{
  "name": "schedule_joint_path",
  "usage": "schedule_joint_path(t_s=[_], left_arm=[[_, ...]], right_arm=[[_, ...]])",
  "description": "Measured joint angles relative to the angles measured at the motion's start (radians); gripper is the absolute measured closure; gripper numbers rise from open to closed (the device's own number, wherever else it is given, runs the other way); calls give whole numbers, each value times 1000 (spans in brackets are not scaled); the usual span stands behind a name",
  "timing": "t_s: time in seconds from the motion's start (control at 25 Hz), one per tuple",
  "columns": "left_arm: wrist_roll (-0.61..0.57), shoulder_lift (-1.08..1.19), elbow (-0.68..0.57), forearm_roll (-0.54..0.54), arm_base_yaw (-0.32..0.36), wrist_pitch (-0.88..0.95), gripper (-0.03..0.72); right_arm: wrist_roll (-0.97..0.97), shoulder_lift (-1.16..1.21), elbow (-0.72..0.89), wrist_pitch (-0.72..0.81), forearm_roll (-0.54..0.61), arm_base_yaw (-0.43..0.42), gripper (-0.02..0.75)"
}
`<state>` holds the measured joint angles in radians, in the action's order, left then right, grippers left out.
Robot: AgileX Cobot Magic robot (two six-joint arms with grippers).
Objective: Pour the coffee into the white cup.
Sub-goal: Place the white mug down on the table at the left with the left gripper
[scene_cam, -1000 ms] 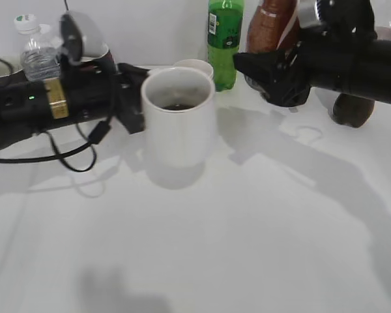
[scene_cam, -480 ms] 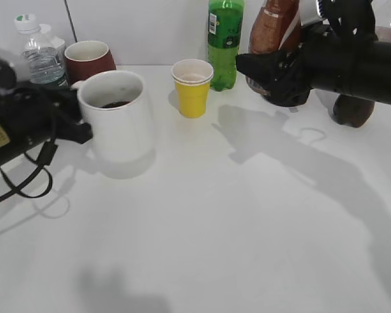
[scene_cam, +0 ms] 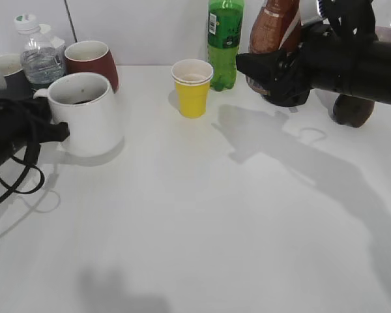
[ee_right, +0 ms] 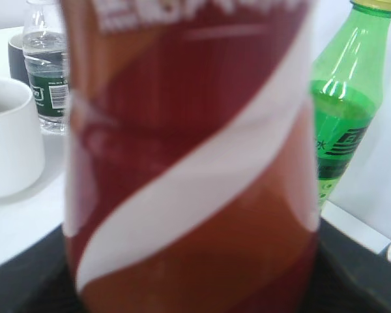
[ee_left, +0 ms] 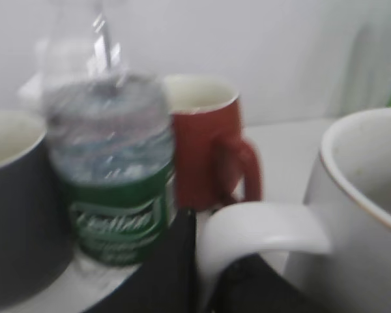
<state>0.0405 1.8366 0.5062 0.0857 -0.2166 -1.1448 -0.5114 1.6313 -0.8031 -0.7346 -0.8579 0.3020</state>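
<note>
The white cup (scene_cam: 85, 117) is a big mug at the left of the table, upright, with a little dark liquid inside. My left gripper (scene_cam: 50, 130) is shut on its handle (ee_left: 260, 225), with dark fingers (ee_left: 173, 274) on either side of the loop. My right gripper (scene_cam: 268, 70) is at the back right, shut on the coffee bottle (scene_cam: 271, 29), which is brown with a red and white label. The bottle fills the right wrist view (ee_right: 189, 163), upright. The cup shows small at that view's left edge (ee_right: 10, 147).
Behind the white cup stand a red mug (scene_cam: 91, 55), a water bottle (scene_cam: 40, 55) and a dark grey mug (scene_cam: 3, 65). A yellow paper cup (scene_cam: 192, 88) and a green bottle (scene_cam: 225, 39) stand at the back middle. A brown object (scene_cam: 352, 111) sits at the far right.
My left gripper has carried the white cup from the middle of the table to the left, beside the red mug. The right gripper and bottle have not moved.
</note>
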Motion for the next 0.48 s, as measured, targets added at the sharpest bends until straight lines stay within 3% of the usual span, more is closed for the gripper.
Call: schedule_joint_path(t_s=[0.48], left_arm=[[-10, 55, 0, -14, 100, 6, 652]], right_arm=[[0, 0, 0, 2, 1, 0, 204]])
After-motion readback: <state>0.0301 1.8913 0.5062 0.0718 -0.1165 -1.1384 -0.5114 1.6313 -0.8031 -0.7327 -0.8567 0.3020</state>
